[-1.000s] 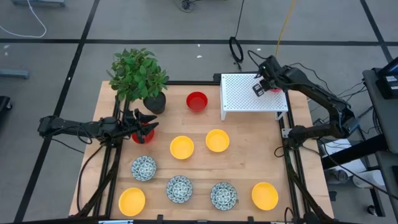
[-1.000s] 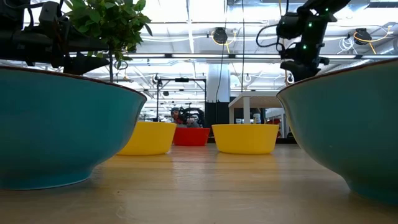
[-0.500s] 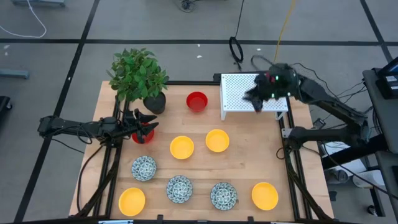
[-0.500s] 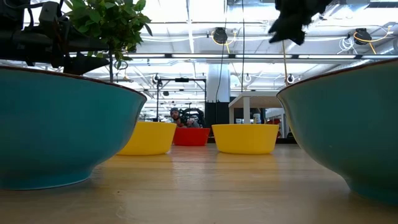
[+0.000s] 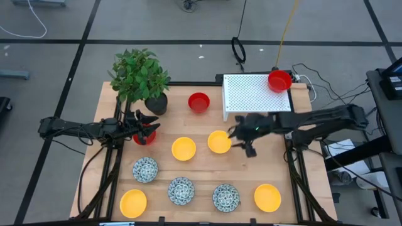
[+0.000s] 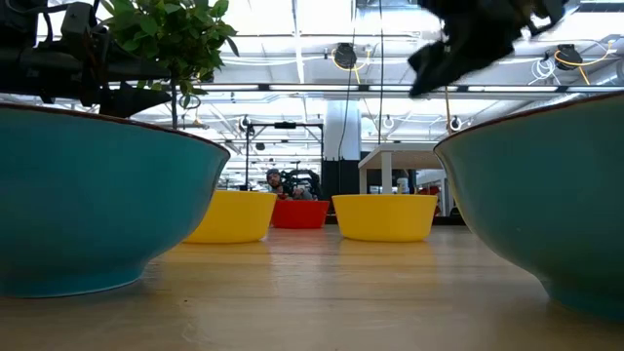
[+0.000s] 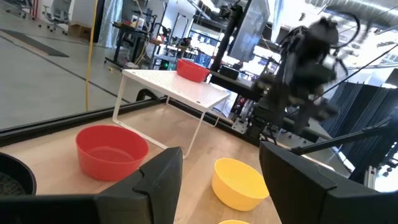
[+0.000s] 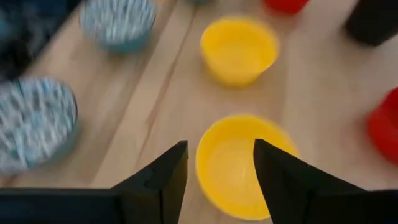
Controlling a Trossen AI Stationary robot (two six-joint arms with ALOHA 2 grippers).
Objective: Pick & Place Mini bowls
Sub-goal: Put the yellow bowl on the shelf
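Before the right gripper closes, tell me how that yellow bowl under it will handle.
The yellow bowl looks rigid and glossy, so the open right gripper may slip on its rim. It seems small and thin-walled, probably light. Its round shape on the bare wooden table suggests it would slide if nudged rather than tip.

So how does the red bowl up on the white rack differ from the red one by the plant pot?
The red bowl on the rack sits raised on the white perforated rack, at its far right corner; the other red bowl rests on the wooden table, right of the plant pot. Both are plain glossy red, upright, empty and ungripped.
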